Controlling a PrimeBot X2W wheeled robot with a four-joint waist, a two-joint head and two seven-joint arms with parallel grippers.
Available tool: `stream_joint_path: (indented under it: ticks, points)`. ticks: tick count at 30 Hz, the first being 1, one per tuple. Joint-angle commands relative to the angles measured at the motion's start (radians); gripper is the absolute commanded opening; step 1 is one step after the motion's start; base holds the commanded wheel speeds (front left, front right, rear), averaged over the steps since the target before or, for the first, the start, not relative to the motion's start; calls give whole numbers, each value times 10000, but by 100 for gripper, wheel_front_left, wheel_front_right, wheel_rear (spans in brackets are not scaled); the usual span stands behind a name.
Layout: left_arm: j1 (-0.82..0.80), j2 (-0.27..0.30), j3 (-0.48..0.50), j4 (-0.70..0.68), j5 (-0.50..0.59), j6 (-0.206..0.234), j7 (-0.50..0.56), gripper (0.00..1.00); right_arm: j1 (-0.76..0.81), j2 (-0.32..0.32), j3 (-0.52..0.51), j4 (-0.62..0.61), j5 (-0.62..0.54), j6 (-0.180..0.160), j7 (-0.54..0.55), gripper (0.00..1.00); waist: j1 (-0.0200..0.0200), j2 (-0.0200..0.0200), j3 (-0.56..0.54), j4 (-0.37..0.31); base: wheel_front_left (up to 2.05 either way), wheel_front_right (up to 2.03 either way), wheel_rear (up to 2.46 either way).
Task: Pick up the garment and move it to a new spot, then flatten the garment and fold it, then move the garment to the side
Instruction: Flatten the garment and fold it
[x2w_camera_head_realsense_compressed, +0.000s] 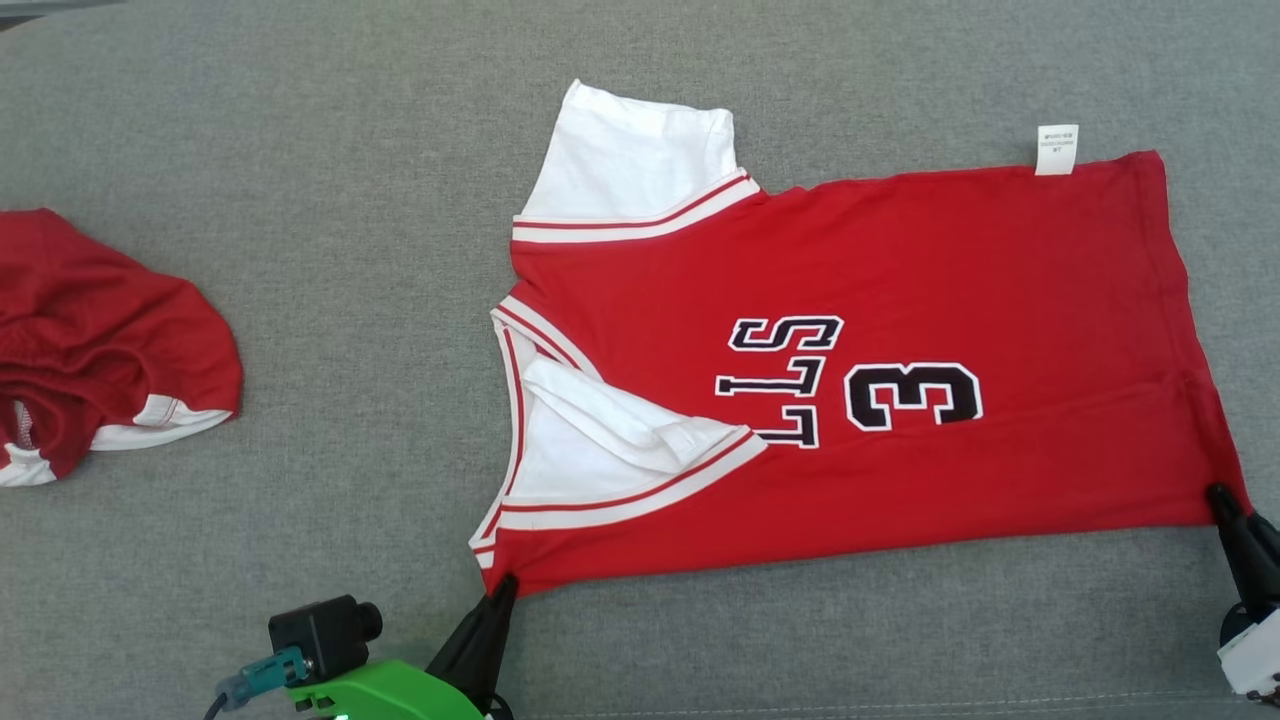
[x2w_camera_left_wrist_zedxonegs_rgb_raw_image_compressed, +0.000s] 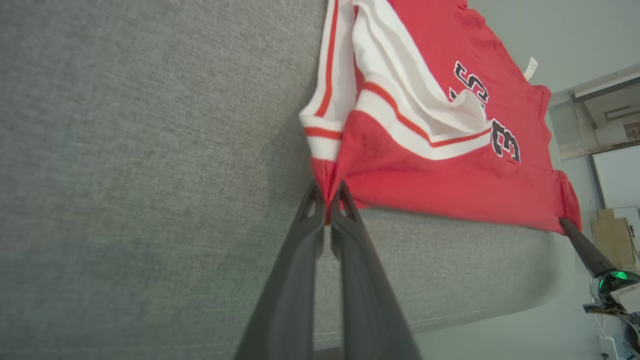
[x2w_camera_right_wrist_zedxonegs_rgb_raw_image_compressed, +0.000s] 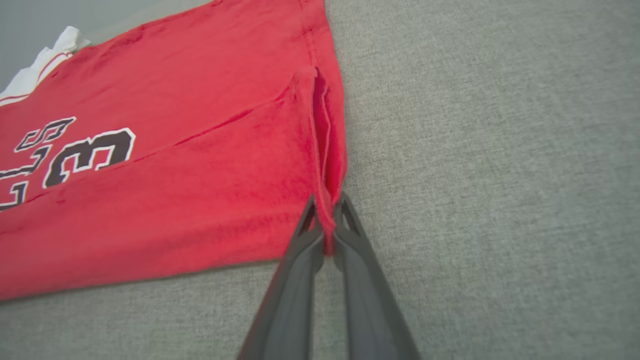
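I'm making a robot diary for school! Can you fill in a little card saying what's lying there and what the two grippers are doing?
surface: gray fabric surface
main garment: red jersey, spread out, number 3 showing
left gripper: shut on the jersey's near shoulder corner
right gripper: shut on the jersey's near hem corner
other garment: crumpled red garment, apart at the left
small detail: white tag on the jersey's far edge

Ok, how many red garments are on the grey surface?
2. A jersey lies spread out at centre-right; a crumpled garment sits at the left edge, partly cut off by the frame.
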Motion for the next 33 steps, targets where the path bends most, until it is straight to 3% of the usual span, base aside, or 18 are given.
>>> stream_joint_path:
  ticks: [1, 2, 3, 4, 5, 12, 17, 20, 24, 33]
  points:
    - [88, 36, 19, 66, -67, 87, 37, 0, 47, -35, 27, 99, -121, -21, -6, 46, 0, -1, -52, -17, 0, 0, 0]
    - [19, -2, -47, 140, -40, 115, 86, 28, -40, 35, 74, 154, -264, -19, -6, 100, 0, -1, -109, -37, 0, 0, 0]
    - [-10, -19, -101, 184, -15, 124, 132, 45, -89, 82, 73, 163, -326, -19, -6, 100, 0, -1, -135, -50, 0, 0, 0]
    - [-49, -44, -135, 219, 18, 125, 141, 80, -129, 108, 50, 176, -432, -18, -6, 100, 0, -1, -163, -60, 0, 0, 0]
    - [-84, -43, -176, 251, 77, 130, 157, 100, -147, 124, -16, 196, -563, -18, -6, 100, 0, -1, -190, -68, 0, 0, 0]
    - [-358, 54, -227, 94, 506, 307, -23, 100, -72, 706, -1234, -758, -2214, -18, -6, 100, 0, -1, -443, -298, 0, 0, 0]
    - [-1257, 349, 1, -250, 909, 395, 23, 100, -323, 1540, -1711, -1671, -3580, -18, -6, 100, 0, -1, -483, -566, 0, 0, 0]
    - [-2757, 469, 101, -164, 1293, 214, 335, 100, -684, 2108, -1475, -1956, -4203, -18, -6, 100, 0, -1, -285, -811, 0, 0, 0]
    - [-4228, 556, 174, 266, 1486, 67, 734, 100, -1069, 2312, -1196, -2010, -4546, -18, -6, 100, 0, -1, 48, -997, 0, 0, 0]
    - [-8838, 860, -7, 2942, 1660, -753, 3042, 100, -2407, 2567, -376, -1895, -4921, -18, -7, 100, 0, -1, 1441, -1743, 0, 0, 0]
